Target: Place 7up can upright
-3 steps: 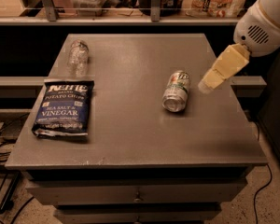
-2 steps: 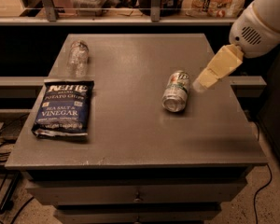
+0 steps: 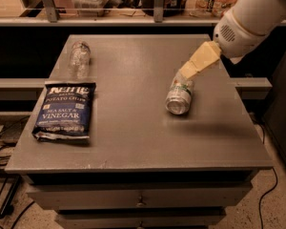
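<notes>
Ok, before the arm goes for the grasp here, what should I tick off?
1. 7up can found: ok, lying right of centre on the table, one shiny end toward the camera.
2. Can upright: not ok, it lies on its side.
3. Gripper lined up: not yet, its tip is above the can's far end.
4. Gripper touching the can: cannot tell.
5. Room around the can: ok, the chip bag and plastic bottle lie apart on the left side.
6. Can away from the table edges: ok.
</notes>
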Action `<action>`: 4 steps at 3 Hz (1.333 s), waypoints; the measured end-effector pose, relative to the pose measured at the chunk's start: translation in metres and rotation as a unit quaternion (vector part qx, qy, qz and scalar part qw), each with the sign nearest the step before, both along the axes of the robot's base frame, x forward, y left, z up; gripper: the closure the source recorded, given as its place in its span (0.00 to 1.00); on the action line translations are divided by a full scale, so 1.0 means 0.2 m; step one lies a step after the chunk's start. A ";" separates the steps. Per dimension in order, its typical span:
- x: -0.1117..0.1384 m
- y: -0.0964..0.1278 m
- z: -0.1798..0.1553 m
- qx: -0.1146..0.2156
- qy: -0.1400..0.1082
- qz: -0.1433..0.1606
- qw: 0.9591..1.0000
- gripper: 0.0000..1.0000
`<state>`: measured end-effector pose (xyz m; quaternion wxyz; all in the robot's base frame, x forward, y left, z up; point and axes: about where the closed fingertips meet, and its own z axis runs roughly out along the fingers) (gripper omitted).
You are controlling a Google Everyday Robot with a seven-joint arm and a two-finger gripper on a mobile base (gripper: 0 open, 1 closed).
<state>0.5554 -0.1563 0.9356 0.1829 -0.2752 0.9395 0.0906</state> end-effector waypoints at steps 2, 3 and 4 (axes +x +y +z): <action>0.10 0.08 -0.07 0.028 0.028 -0.042 0.998 0.00; 0.10 0.09 -0.08 0.029 0.033 -0.044 0.998 0.00; 0.15 0.11 -0.18 0.063 0.068 -0.066 0.993 0.00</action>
